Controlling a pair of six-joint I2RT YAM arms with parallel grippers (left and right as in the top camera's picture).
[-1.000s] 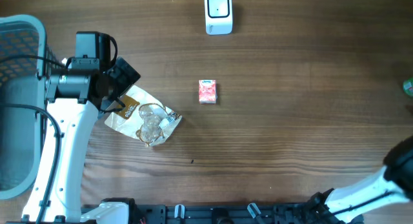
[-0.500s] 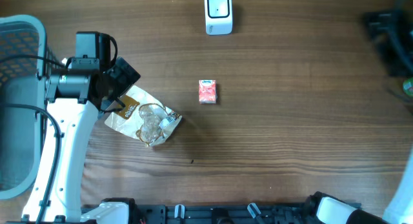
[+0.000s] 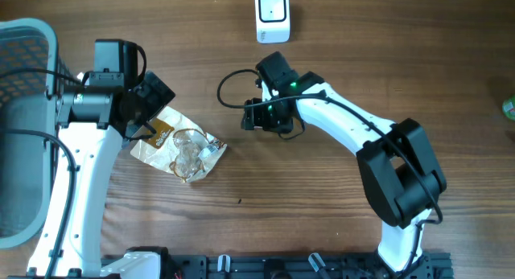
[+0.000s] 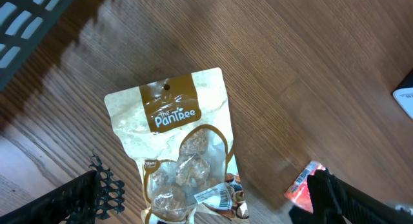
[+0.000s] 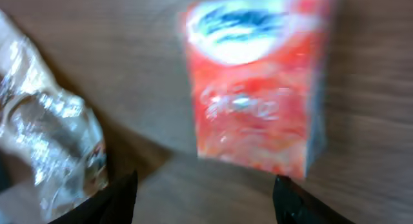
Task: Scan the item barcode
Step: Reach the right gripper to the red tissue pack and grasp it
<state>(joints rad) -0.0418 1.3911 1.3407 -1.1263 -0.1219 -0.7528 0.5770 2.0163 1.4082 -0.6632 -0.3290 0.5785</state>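
A small red packet (image 5: pixel 258 88) lies on the wooden table, blurred in the right wrist view, just ahead of my right gripper (image 5: pixel 205 185). The fingers stand apart with nothing between them. From overhead, the right gripper (image 3: pixel 261 118) covers the packet at the table's middle. The white scanner (image 3: pixel 272 16) stands at the far edge. My left gripper (image 3: pixel 149 122) hangs open above a tan-and-clear snack bag (image 4: pixel 174 140). A white barcode label shows at the bag's lower end. The red packet (image 4: pixel 303 185) also shows at the left wrist view's lower right.
A grey mesh basket (image 3: pixel 24 54) stands at the left edge of the table. The snack bag (image 3: pixel 181 146) lies between the basket and the packet. A small green object (image 3: pixel 509 108) peeks in at the right edge.
The right arm has swung in from the right edge of the table and now reaches over the red packet. The left arm and the snack bag have not moved.
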